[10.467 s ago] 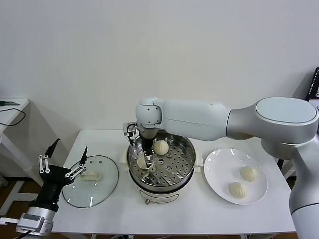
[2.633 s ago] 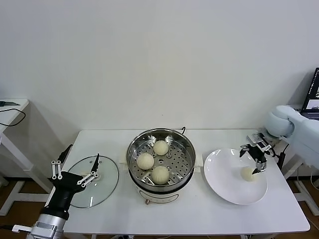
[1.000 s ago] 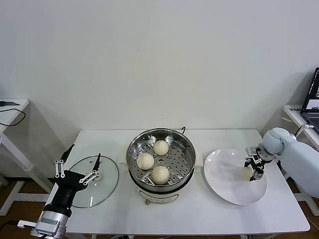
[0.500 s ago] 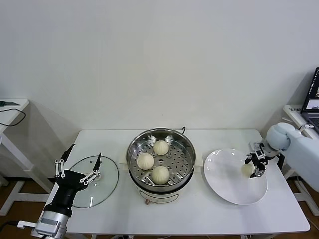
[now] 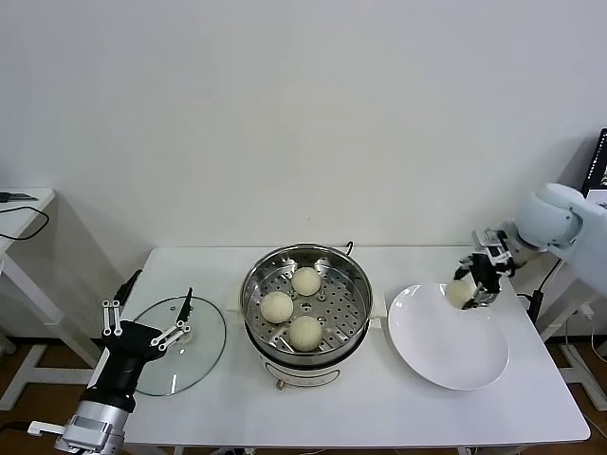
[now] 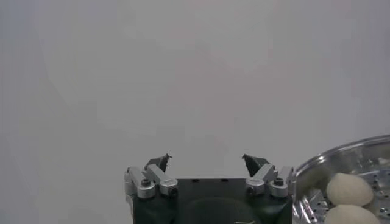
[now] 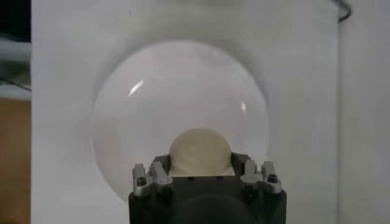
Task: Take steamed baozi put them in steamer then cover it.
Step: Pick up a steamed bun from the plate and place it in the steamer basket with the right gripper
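Note:
My right gripper is shut on one steamed baozi, held in the air above the far edge of the white plate. In the right wrist view that cream baozi fills the gap between the jaws, with the plate below it. The steel steamer stands at the table's middle, uncovered, with three baozi on its perforated tray. My left gripper hangs open over the glass lid to the left; its wrist view shows the spread gripper holding nothing and the steamer's rim.
The white table holds lid, steamer and plate in a row. A second small table stands off to the far left. A dark screen sits at the far right edge.
My right gripper has risen off the plate with the baozi and shifted toward the plate's far edge. The plate now holds nothing. The left arm has barely moved.

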You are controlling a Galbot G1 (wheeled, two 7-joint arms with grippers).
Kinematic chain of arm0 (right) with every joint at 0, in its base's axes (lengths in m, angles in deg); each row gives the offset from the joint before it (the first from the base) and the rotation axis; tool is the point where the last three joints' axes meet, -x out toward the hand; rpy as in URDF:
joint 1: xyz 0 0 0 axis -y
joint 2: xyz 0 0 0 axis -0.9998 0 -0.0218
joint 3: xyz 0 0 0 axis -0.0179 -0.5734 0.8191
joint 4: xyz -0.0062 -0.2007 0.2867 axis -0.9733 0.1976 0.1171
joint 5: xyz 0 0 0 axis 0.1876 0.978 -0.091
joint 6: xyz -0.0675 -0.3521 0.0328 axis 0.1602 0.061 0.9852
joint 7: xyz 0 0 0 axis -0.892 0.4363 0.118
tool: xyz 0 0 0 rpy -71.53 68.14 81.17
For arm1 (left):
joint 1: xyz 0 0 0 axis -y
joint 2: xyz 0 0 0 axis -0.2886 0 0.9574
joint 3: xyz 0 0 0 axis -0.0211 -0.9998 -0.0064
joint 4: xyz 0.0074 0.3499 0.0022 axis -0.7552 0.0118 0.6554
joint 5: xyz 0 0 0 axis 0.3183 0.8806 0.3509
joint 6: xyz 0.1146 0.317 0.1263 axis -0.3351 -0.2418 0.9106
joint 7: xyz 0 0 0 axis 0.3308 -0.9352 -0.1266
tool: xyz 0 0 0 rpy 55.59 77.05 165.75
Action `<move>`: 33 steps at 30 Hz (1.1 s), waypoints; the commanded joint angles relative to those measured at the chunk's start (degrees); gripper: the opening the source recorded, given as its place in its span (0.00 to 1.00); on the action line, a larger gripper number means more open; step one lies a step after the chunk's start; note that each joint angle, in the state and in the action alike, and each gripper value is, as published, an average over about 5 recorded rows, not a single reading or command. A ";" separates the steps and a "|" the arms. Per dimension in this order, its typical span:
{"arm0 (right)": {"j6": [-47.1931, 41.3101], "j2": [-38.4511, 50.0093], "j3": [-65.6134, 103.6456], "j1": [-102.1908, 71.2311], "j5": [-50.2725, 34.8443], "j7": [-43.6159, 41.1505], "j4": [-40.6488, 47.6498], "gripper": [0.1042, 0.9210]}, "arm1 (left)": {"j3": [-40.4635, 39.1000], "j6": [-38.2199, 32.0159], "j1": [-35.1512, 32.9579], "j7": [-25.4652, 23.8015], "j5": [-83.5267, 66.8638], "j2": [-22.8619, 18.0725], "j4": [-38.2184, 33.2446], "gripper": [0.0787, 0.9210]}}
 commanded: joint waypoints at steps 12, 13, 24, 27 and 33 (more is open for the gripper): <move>-19.78 -19.64 -21.71 29.96 -27.36 8.26 -15.77 0.69 | 0.79 0.24 0.52 -0.06 -1.99 0.90 -2.37 0.88; -20.02 -21.07 -20.81 28.63 -27.31 8.47 -14.94 0.69 | 0.84 0.27 0.58 -0.06 -2.03 0.88 -2.36 0.88; -20.60 -32.84 -16.16 17.07 -24.26 9.04 -5.82 0.69 | 1.74 0.16 0.58 0.03 -2.05 0.71 -1.59 0.88; -20.27 -34.44 -15.58 14.74 -22.13 8.66 -3.11 0.69 | 1.96 0.10 0.55 -0.01 -2.07 0.75 -1.49 0.88; -19.54 -36.27 -13.49 9.91 -18.02 7.75 1.35 0.69 | 2.14 0.14 0.69 -0.06 -2.08 0.77 -1.10 0.88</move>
